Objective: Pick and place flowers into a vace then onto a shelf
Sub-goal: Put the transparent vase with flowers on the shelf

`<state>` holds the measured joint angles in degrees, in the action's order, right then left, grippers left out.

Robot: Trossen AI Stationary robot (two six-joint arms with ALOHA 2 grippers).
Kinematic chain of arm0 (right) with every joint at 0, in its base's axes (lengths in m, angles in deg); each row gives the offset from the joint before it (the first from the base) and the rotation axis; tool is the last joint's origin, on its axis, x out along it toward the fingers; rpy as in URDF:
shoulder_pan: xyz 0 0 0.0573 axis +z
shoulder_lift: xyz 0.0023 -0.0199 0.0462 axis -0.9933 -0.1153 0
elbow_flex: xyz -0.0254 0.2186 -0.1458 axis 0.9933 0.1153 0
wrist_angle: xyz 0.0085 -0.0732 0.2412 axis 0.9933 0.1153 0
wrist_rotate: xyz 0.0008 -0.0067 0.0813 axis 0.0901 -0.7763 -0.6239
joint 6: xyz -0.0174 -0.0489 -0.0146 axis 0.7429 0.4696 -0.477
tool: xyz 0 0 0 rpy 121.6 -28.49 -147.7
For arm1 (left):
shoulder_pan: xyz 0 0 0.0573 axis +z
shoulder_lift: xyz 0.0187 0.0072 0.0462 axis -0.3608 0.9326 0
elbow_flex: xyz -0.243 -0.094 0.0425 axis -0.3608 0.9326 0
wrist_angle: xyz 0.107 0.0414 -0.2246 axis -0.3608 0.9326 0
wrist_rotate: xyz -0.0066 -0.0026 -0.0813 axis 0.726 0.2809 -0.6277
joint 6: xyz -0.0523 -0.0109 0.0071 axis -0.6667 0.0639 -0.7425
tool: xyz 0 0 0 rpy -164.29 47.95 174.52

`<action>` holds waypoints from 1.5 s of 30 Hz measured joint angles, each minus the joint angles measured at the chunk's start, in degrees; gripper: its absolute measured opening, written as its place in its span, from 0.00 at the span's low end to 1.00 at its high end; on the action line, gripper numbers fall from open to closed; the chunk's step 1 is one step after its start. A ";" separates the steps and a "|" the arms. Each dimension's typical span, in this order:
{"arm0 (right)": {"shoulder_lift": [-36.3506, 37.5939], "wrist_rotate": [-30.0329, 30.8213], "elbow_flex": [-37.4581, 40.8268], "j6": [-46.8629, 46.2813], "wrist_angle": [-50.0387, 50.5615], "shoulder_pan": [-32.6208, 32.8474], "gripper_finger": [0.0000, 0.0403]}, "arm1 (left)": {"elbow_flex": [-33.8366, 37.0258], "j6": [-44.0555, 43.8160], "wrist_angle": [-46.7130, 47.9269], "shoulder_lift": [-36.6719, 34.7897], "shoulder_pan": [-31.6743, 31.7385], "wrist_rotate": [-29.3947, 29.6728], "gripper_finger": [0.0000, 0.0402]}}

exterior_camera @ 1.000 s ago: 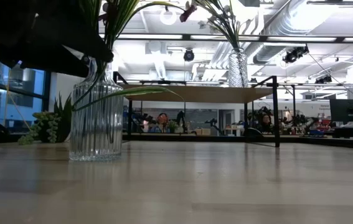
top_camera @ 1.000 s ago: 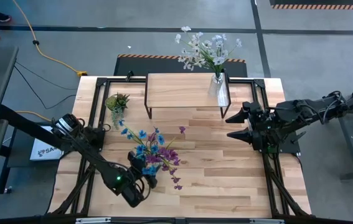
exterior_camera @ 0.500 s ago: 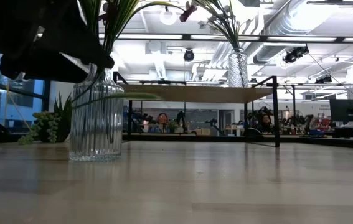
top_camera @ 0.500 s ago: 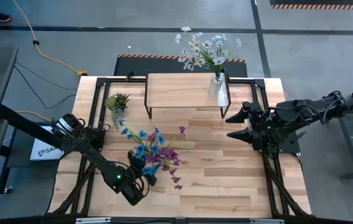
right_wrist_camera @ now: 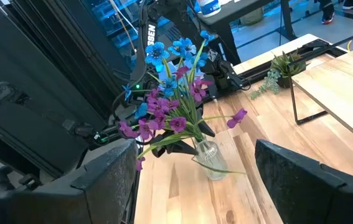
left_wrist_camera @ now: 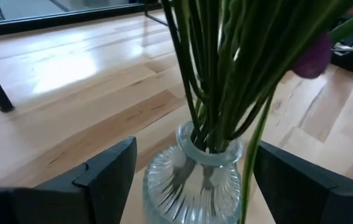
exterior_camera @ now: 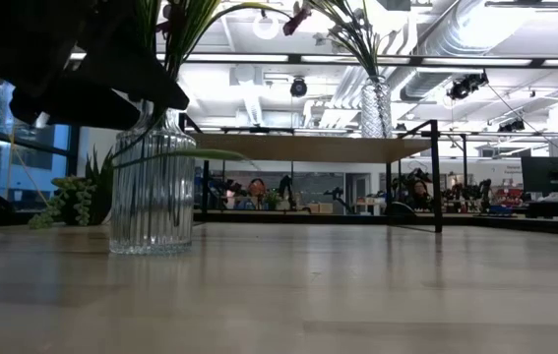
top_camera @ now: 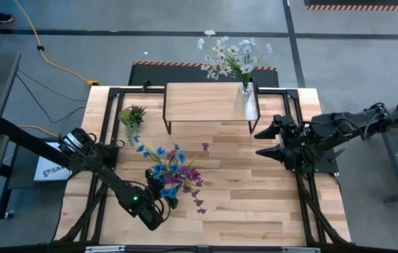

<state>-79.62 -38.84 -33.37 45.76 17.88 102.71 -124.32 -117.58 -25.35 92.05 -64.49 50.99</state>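
Standing upright in a glass vase [left_wrist_camera: 192, 180], the flowers [top_camera: 174, 172] rise between the left tool's [top_camera: 165, 199] wide-spread fingers.

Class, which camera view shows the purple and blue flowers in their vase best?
The right wrist view: the purple and blue flowers show whole, above their glass vase. The high view shows the blossoms from above; the left wrist view only stems at the vase neck; the low view the vase and stems.
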 joint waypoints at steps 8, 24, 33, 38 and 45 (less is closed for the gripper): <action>0.00 -0.02 0.00 0.00 -0.02 0.02 0.79 | 0.00 0.37 -0.26 0.00 -0.14 -0.71 0.76; 0.00 0.04 0.00 -0.30 -0.42 1.99 0.79 | -0.17 0.42 -4.18 3.29 1.42 -0.66 0.60; 0.00 2.49 0.00 -1.20 -0.40 3.75 0.79 | -0.11 0.42 -3.61 3.41 1.37 0.25 0.63; 0.00 3.06 0.00 -1.04 -0.39 3.98 0.79 | -0.11 0.50 -3.52 3.43 1.34 1.67 0.63; 0.00 3.06 0.00 -1.05 -0.39 3.98 0.79 | -1.40 2.29 -3.36 3.50 1.34 3.92 0.62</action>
<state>-79.62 -35.78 -33.37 44.71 17.48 106.69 -125.72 -115.29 -28.70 95.55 -63.15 54.91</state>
